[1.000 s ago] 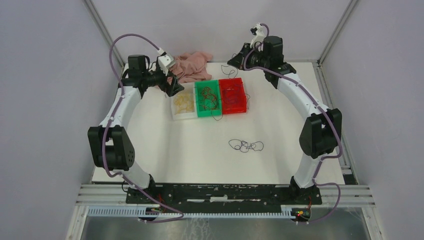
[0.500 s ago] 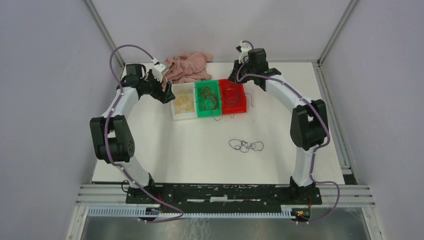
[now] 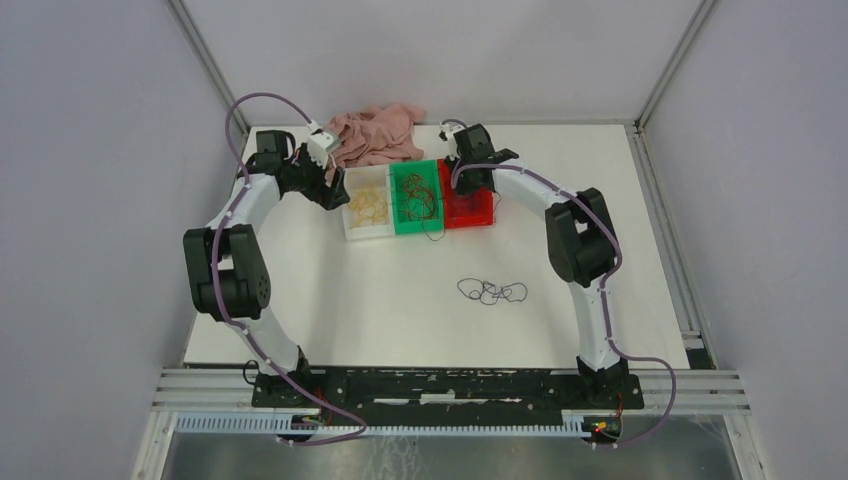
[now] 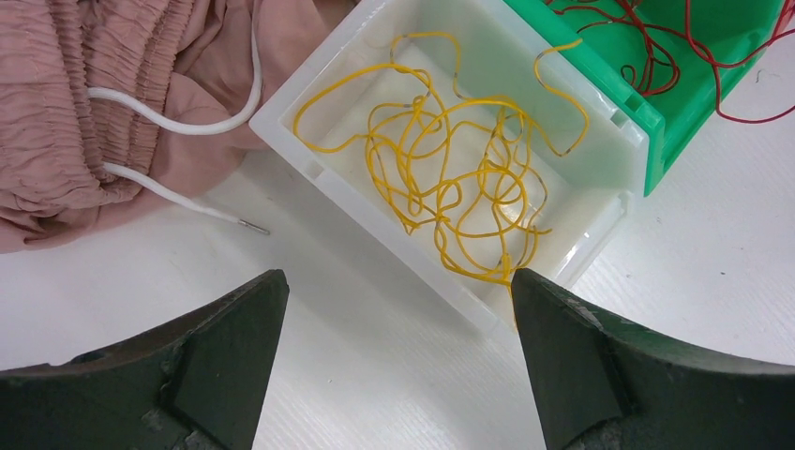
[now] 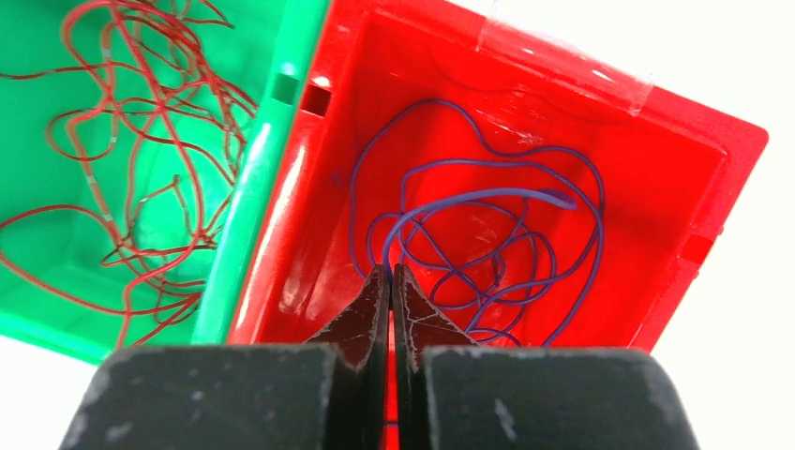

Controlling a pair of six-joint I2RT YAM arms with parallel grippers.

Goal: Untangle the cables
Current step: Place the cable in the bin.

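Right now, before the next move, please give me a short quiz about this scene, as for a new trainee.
1. True or false: the yellow cables lie in the green bin.
2. The shut right end effector hangs over which bin? A white, B green, C red.
3. What lies loose on the table, nearer the robot than the bins?
Key: 1 false, they lie in the white bin; 2 C, the red bin; 3 a dark cable tangle.
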